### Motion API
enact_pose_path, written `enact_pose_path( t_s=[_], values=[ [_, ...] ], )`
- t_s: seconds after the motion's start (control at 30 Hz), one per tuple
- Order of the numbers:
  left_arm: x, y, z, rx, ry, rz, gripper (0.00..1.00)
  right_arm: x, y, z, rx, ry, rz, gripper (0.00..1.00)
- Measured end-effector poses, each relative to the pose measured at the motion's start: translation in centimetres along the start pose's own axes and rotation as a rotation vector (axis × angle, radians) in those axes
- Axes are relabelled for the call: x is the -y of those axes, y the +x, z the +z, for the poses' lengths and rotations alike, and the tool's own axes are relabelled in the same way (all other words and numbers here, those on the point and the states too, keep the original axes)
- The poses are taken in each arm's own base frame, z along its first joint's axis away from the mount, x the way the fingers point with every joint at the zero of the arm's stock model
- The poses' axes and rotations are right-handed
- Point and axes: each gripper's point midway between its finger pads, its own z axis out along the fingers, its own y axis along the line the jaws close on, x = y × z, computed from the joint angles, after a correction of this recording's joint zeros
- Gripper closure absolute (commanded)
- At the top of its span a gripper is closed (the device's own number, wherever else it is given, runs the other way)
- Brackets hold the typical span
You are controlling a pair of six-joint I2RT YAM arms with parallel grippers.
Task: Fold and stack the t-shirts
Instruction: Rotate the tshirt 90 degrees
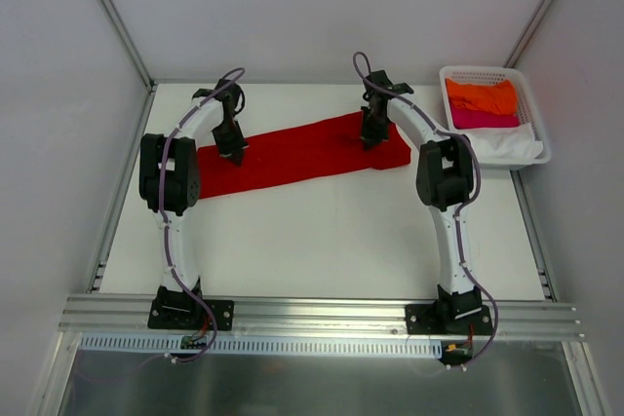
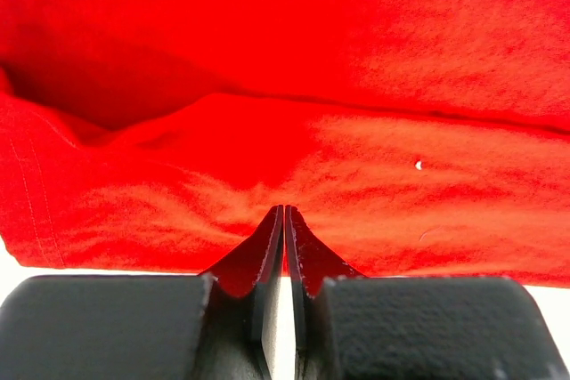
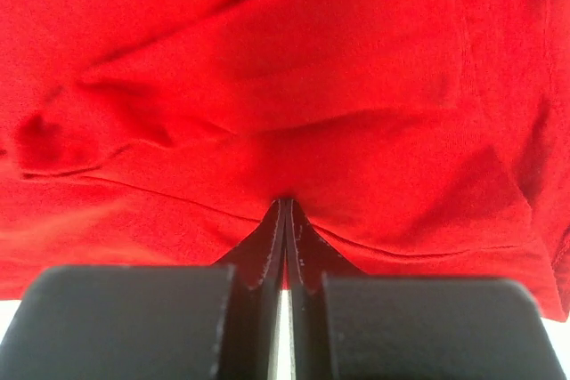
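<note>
Tee [image 1: 292,155], red, nipped by L claw [image 2: 284,213], R claw [image 3: 285,207], nipped bit hidden

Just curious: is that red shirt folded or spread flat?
Folded lengthwise: the red shirt lies as a long narrow strip, layers overlapping.

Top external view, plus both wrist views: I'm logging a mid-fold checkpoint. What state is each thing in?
red t-shirt: flat on the table, a long wrinkled band.
left gripper: shut, pinching the red t-shirt's left part.
right gripper: shut, pinching its right part.
basket: upright, holding three shirts.
orange t-shirt: in the basket, far end.
magenta t-shirt: in the basket, middle.
white t-shirt: bunched, near end.
</note>
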Motion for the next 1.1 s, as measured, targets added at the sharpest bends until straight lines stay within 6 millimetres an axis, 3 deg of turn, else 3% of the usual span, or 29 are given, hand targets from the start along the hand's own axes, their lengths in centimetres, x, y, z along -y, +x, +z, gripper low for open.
enact_pose_path(
  t_s=[0.23, 0.73, 1.1],
  values=[
    [0.2, -0.1, 0.0, 0.001, 0.012, 0.009, 0.97, -0.8, -1.9, -0.4, 0.043, -0.021, 0.000, 0.99],
    [-0.6, 1.6, 1.1, -0.049, -0.008, 0.019, 0.98, -0.6, -1.4, 1.4, 0.009, -0.007, 0.003, 0.99],
    [-0.8, 2.3, 1.6, -0.073, -0.012, 0.020, 0.99, -1.4, -2.9, 1.4, 0.054, -0.026, 0.030, 0.99]
  ],
)
